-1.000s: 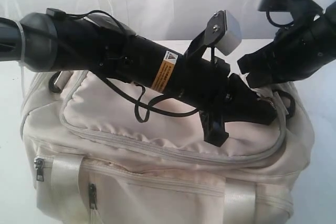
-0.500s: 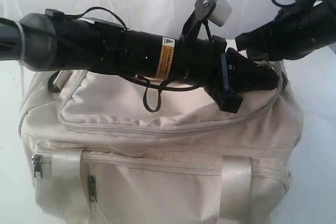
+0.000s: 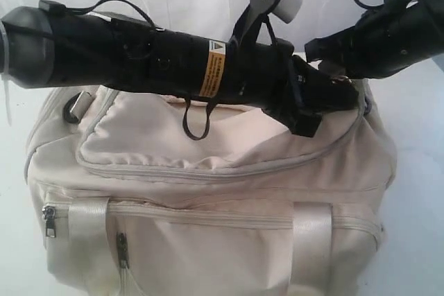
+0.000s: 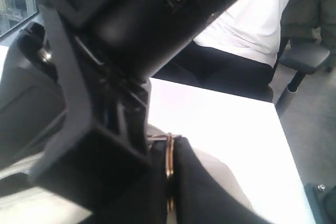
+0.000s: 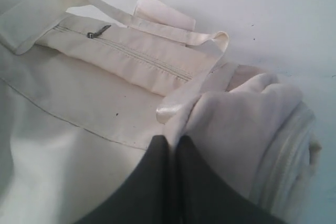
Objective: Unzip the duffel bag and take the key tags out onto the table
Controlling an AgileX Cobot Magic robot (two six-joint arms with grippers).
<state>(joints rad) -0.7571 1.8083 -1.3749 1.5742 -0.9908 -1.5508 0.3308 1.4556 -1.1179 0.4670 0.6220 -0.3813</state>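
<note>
The cream duffel bag [image 3: 208,192] fills the table [image 3: 416,123]. My left arm stretches across its top from the left. At the bag's far right end the left gripper [image 3: 343,93] is shut on a thin brass-coloured zipper pull [image 4: 169,156], clamped between the black fingers [image 4: 199,192]. My right gripper [image 3: 320,57] comes in from the upper right and meets the same end. In the right wrist view it [image 5: 170,141] is shut on a pinched fold of the bag's fabric [image 5: 231,114]. The top zipper looks closed along the near side. The key tags are hidden.
Shiny webbing handles [image 3: 311,240] hang down the near side, beside two small pocket zip pulls [image 3: 48,221] [image 3: 122,247]. A white curtain hangs behind. Beyond the table's edge [image 4: 278,129], in the left wrist view, sits a person in white [image 4: 252,14] and a chair [image 4: 304,61].
My left arm has risen and levelled out, drawing the bag's right end up with it. The right gripper has closed a little more on the fabric.
</note>
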